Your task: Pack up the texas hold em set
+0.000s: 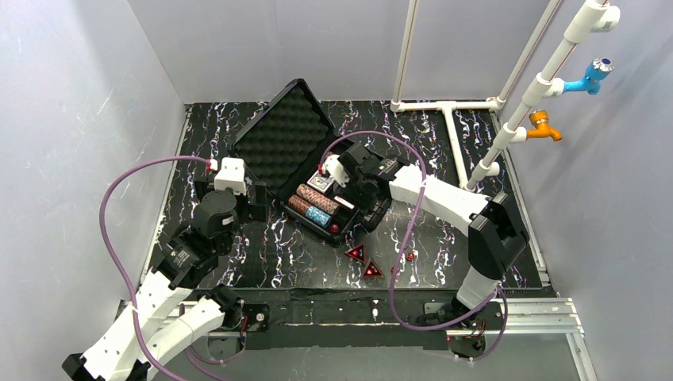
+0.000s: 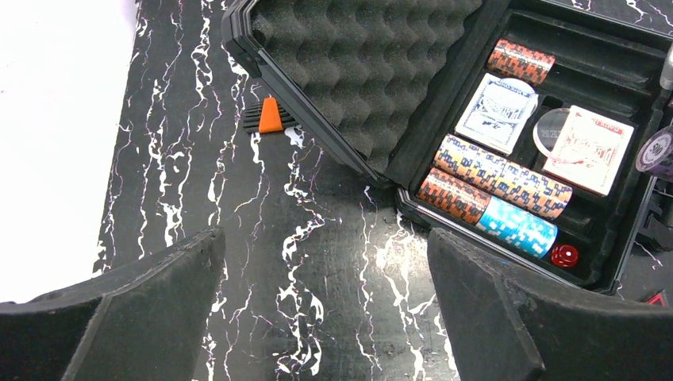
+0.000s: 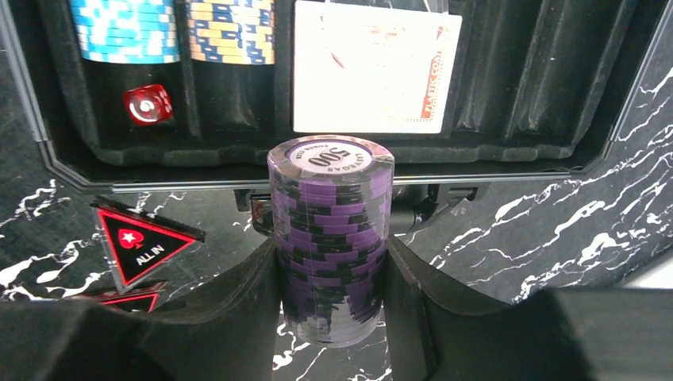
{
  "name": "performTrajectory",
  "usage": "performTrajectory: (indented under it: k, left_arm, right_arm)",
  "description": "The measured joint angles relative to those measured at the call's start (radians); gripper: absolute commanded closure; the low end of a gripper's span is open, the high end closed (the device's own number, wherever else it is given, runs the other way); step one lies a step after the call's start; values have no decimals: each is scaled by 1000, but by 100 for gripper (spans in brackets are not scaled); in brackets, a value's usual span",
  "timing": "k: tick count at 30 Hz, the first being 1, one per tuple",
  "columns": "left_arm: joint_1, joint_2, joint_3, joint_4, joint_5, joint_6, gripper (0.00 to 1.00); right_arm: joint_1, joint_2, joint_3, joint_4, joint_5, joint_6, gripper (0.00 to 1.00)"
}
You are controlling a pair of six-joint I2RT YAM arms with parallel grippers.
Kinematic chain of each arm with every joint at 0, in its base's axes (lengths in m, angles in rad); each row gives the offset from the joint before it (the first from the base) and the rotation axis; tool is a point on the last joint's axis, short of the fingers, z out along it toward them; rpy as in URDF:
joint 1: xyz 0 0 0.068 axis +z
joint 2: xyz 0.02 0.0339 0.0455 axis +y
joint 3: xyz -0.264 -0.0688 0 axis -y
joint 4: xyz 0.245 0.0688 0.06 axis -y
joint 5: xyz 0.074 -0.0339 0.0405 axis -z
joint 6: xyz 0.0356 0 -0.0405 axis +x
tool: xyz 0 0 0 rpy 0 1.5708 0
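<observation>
- A black case (image 1: pixel 282 136) lies open in the middle of a black, white-veined counter (image 1: pixel 270 254). Its foam-lined lid is tipped back to the far left.
- The left tool (image 2: pixel 324 238) hangs over bare counter just beside the case's left side. Its jaws are spread wide with nothing between them.
- The right tool (image 3: pixel 329 262) is partly closed around an upright stack of purple chips (image 3: pixel 329 214), with one finger on each side. The top chip reads 500.
- This stack is just outside the case's edge, over the counter and not inside a slot.
- Lying in the case's slots are a brown chip roll (image 2: pixel 454 194), an orange-and-blue chip roll (image 2: pixel 508 176) and a light blue chip roll (image 2: pixel 516 226).
- A red die (image 2: pixel 564 255) sits at the end of the light blue roll.
- A blue card deck (image 2: pixel 498 111) and a red card deck (image 2: pixel 594 149) lie flat in the case, and another brown roll (image 2: pixel 520 62) lies beyond them.
- Two red triangular markers (image 1: pixel 355 253) (image 1: pixel 372 270) lie on the counter near the case. One of them reads "ALL IN".
- A second red die (image 1: pixel 410 255) lies just to their right.
</observation>
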Motion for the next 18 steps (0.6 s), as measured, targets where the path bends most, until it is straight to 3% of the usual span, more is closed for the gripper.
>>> performTrajectory:
  k: [18]
  left_arm:
    - [0, -2, -14, 0, -1, 4, 2]
  right_arm:
    - [-24, 227, 207, -9, 212, -56, 99]
